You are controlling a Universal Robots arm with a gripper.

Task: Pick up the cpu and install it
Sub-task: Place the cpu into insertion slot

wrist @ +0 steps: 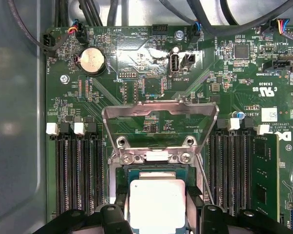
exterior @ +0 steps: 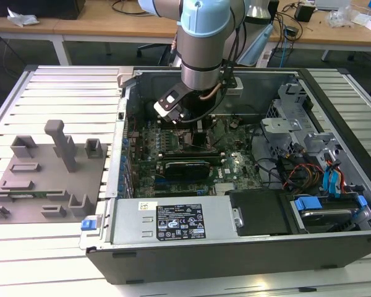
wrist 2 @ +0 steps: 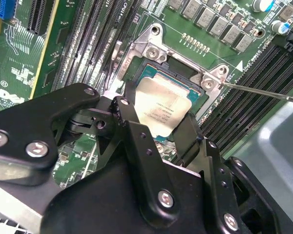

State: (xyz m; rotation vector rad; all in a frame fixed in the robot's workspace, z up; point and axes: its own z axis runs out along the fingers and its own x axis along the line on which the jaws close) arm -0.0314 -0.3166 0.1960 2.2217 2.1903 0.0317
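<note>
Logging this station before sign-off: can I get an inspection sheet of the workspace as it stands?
Surface: slatted metal table carrying an open computer case.
Job's things: cpu at the socket, with the load bracket raised.
Clutter: grey fixture plate on the exterior view's left.
Grippers: gripper part open around two opposite edges of the cpu.
Cables: black cables along the motherboard's edge; coloured leads by the drive bays.
Surroundings: wooden desks behind the table.
</note>
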